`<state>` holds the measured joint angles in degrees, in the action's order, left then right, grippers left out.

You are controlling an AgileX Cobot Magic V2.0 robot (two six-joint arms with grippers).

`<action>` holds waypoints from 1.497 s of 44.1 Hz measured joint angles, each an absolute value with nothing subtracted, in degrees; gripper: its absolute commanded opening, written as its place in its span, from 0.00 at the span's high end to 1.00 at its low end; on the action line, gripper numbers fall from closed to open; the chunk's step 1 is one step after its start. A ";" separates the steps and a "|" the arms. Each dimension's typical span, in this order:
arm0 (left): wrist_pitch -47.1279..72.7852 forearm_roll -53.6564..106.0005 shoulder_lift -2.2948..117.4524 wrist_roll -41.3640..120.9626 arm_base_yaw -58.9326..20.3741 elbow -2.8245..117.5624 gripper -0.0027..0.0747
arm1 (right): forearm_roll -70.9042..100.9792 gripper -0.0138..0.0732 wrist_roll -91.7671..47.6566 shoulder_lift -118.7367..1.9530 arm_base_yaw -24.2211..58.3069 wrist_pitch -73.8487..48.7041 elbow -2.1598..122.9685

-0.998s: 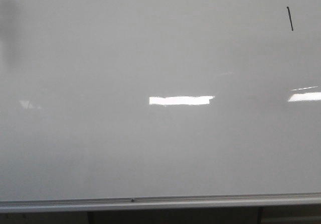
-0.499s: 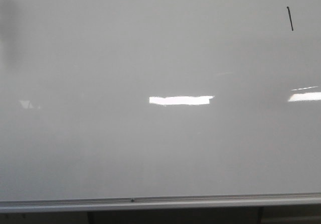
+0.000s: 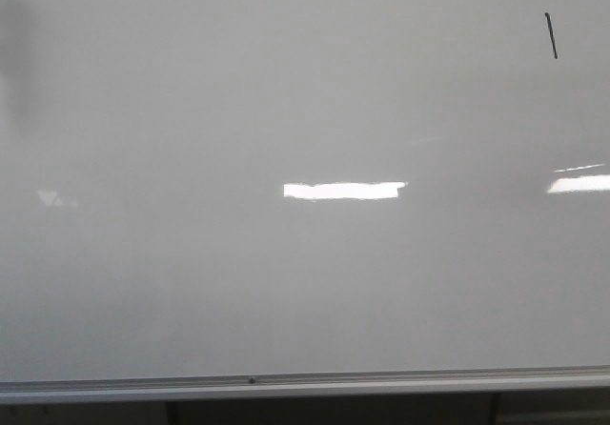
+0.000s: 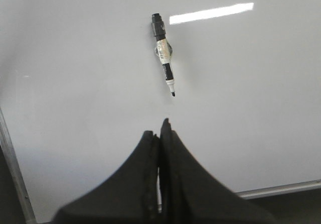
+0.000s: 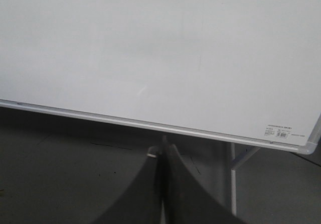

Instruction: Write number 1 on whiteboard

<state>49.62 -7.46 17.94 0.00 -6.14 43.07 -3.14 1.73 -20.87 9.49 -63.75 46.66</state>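
The whiteboard (image 3: 286, 91) fills the front view, glossy grey-white, with its silver frame rail (image 3: 305, 383) along the bottom. The number 1 (image 3: 551, 35) is a short slanted black stroke at the board's upper right. Neither gripper shows in the front view. In the left wrist view my left gripper (image 4: 159, 128) is shut with nothing between its fingers, facing the whiteboard (image 4: 75, 58). An uncapped black-and-white marker (image 4: 163, 53) sits on the board a little beyond the fingertips, apart from them. My right gripper (image 5: 161, 146) is shut and empty, just below the whiteboard (image 5: 150, 43) frame.
Bright rectangular light reflections (image 3: 343, 191) lie across the board's middle and right edge. In the right wrist view the board's metal stand leg (image 5: 233, 179) runs down over a dark floor, and a small label (image 5: 279, 130) sits at the board's corner.
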 measured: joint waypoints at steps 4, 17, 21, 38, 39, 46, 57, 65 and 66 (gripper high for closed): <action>43.74 -7.46 14.22 0.00 -4.30 35.73 0.99 | -3.14 0.92 1.73 -20.87 9.49 -63.75 46.66; 23.79 0.00 3.35 0.00 0.92 13.08 0.99 | -3.14 0.92 1.73 -20.87 9.49 -63.75 46.62; 19.77 1.34 0.54 0.00 1.33 8.47 0.99 | -3.14 0.92 1.73 -20.87 9.49 -63.75 46.62; 1.52 0.00 -0.14 0.00 1.42 -0.30 0.99 | -3.14 0.92 1.73 -20.87 9.49 -63.75 46.53; 1.23 0.00 -0.14 0.00 1.42 -0.30 0.99 | -3.14 0.92 1.73 -20.87 9.49 -63.75 46.53; 0.55 0.00 -0.14 0.00 1.42 -0.30 0.99 | -3.14 0.92 1.73 -20.87 9.49 -63.75 46.53; 0.00 0.00 -0.14 0.00 1.42 -0.30 0.99 | -3.14 0.92 1.73 -20.87 9.49 -63.75 46.53; 0.00 0.00 -0.14 0.00 1.42 -0.30 0.99 | -3.14 0.92 1.73 -20.87 9.49 -63.75 46.53; 0.00 0.00 -0.14 0.00 1.42 -0.30 0.99 | -3.14 0.92 1.73 -20.87 9.49 -63.75 46.53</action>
<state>0.00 0.00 -0.14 0.00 1.42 -0.30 -3.14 1.73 -20.87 9.49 -63.75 46.53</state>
